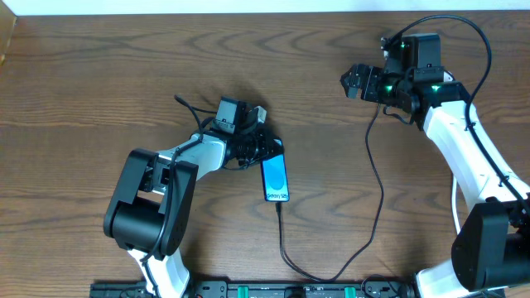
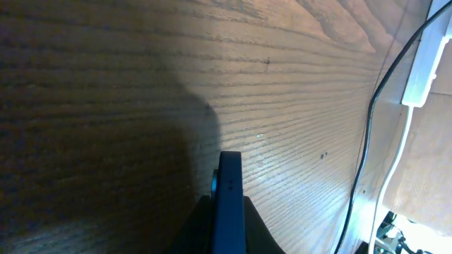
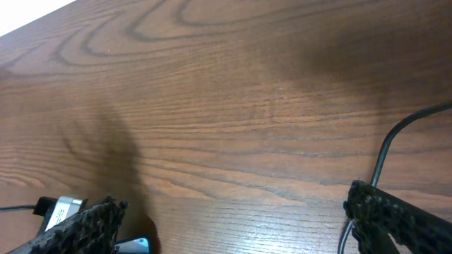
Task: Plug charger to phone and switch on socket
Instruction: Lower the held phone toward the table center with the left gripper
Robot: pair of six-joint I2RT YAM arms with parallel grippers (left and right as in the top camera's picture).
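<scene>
While the left arm lies low across the wooden table (image 1: 83,83), its left gripper (image 1: 267,151) sits over the upper end of the phone (image 1: 275,178). From its wrist camera the phone shows edge-on as a thin dark slab, and the dark fingers (image 2: 201,229) press in close on either side, so they look clamped on it. The phone is near the middle of the table, screen up, its light-blue face with the darker oval towards the ceiling, its long side running roughly away from the arm bases. I cannot tell whether it rests fully on the wood.

At the phone's lower end the charger (image 1: 278,209) has its small black tip seated in the port. Its thin cable drops towards the front edge, swings right in a wide loop and climbs again towards the right arm, where its far end goes out of sight.

Further right, the right gripper (image 1: 354,83) hangs over bare wood near the back of the table, well apart from the phone. Its fingers (image 3: 92,226) stand wide apart with nothing between them.

Only the left wrist view shows the socket (image 2: 424,63), a white strip at its far right edge, with a white cord and the black cable running beside it.
</scene>
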